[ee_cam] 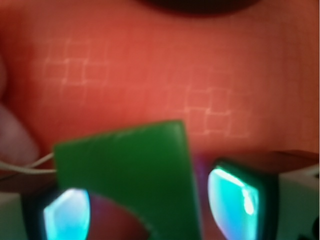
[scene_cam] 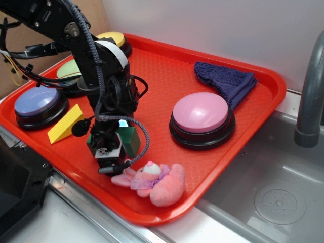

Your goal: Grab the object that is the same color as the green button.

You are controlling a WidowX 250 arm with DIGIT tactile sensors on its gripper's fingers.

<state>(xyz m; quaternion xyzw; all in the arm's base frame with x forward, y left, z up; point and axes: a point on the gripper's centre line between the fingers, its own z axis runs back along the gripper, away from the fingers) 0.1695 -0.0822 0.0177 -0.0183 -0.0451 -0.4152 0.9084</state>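
The dark green arch block (scene_cam: 130, 140) rests on the red tray (scene_cam: 152, 215), behind the plush toy. My gripper (scene_cam: 112, 152) is lowered over it. The wrist view shows the block (ee_cam: 135, 165) between my two glowing fingertips (ee_cam: 232, 202). The left one sits at the block's edge, and a narrow gap remains on the right. The gripper (ee_cam: 150, 210) is open around the block. At the back left, the pale green button (scene_cam: 70, 71) is mostly hidden behind my arm.
A yellow wedge (scene_cam: 65, 124) lies left of the gripper and a pink plush toy (scene_cam: 152, 182) in front of it. Blue-purple (scene_cam: 36, 101), yellow (scene_cam: 112, 38) and pink (scene_cam: 201, 114) buttons and a purple cloth (scene_cam: 225, 78) share the tray. A sink (scene_cam: 273, 197) and faucet (scene_cam: 309, 101) are on the right.
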